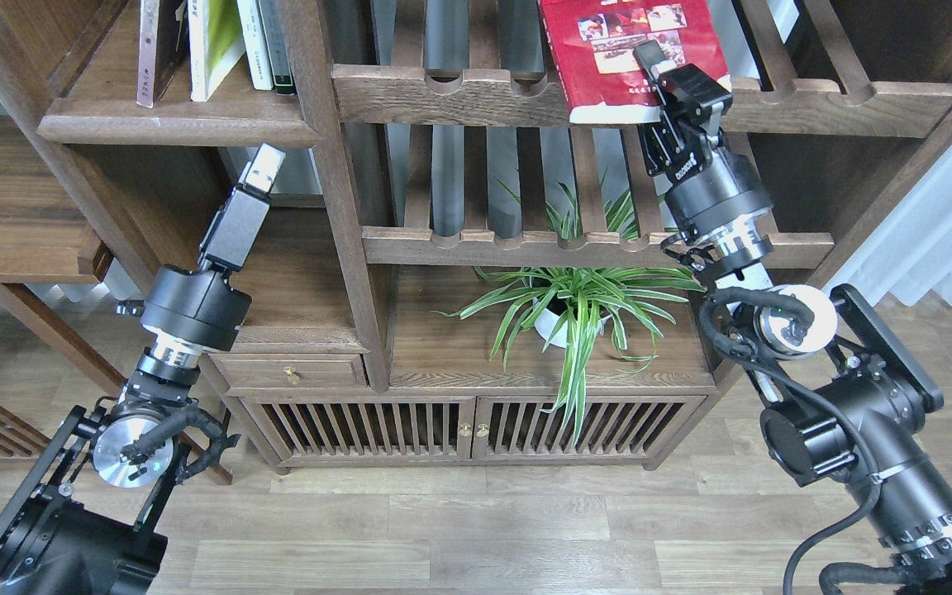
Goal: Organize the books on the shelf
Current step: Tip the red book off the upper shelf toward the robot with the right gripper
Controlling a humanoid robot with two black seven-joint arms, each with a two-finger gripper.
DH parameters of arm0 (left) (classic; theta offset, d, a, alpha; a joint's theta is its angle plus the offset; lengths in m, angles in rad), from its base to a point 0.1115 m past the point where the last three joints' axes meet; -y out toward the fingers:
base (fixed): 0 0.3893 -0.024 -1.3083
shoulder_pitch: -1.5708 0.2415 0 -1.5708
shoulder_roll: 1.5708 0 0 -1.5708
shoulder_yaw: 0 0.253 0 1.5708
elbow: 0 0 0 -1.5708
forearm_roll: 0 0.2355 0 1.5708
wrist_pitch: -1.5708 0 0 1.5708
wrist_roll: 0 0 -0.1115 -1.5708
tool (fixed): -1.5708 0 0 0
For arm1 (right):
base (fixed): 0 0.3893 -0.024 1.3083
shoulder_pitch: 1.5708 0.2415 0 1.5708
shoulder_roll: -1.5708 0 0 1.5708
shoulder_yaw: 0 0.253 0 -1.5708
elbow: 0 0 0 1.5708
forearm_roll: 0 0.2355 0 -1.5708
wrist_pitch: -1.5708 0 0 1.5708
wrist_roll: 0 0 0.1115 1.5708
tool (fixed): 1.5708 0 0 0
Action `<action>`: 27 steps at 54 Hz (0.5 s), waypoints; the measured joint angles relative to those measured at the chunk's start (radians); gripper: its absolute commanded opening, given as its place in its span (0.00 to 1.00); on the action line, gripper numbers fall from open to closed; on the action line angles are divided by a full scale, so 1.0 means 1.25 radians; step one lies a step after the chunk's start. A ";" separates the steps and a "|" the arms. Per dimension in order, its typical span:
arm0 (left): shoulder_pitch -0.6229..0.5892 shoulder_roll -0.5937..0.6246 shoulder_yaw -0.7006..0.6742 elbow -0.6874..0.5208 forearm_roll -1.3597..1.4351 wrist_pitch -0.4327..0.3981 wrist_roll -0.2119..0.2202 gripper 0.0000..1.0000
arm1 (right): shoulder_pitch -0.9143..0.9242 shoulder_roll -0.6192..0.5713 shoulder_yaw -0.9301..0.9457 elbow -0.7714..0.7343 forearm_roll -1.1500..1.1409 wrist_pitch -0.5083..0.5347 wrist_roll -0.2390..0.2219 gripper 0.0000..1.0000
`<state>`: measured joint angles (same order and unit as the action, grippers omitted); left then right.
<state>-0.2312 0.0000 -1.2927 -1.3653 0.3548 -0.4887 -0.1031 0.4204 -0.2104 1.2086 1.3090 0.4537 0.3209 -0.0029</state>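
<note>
My right gripper (664, 76) is shut on the lower right corner of the red book (608, 58), one finger on its cover with photos and the other beneath. The book hangs tilted over the top slatted rack (476, 95), its upper part cut off by the frame edge. On the solid dark wood shelf (170, 128) at upper left stand a yellow-green book (213, 41) and a dark maroon one (160, 45). My left gripper (263, 165) points up just below that shelf's front edge; it is seen from the side and its fingers cannot be told apart.
Slim white and dark-spined volumes (265, 41) stand right of the yellow-green book. A second slatted rack (525, 244) sits lower, with a potted spider plant (575, 306) on the cabinet top under it. A thick upright post (335, 182) separates shelf and racks.
</note>
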 measured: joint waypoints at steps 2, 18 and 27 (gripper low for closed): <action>0.009 0.000 0.009 0.000 -0.001 0.000 0.000 0.93 | -0.008 0.004 -0.004 0.000 0.002 0.030 -0.001 0.04; 0.024 0.000 0.041 -0.005 -0.020 0.000 0.001 0.90 | -0.092 0.026 -0.059 0.076 0.006 0.134 -0.009 0.03; 0.015 0.000 0.058 -0.010 -0.039 0.000 0.003 0.89 | -0.128 0.027 -0.111 0.114 0.006 0.134 -0.009 0.03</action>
<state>-0.2129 0.0000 -1.2197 -1.3783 0.3058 -0.4887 -0.0994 0.2598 -0.1772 1.0697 1.4517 0.4613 0.4887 -0.0142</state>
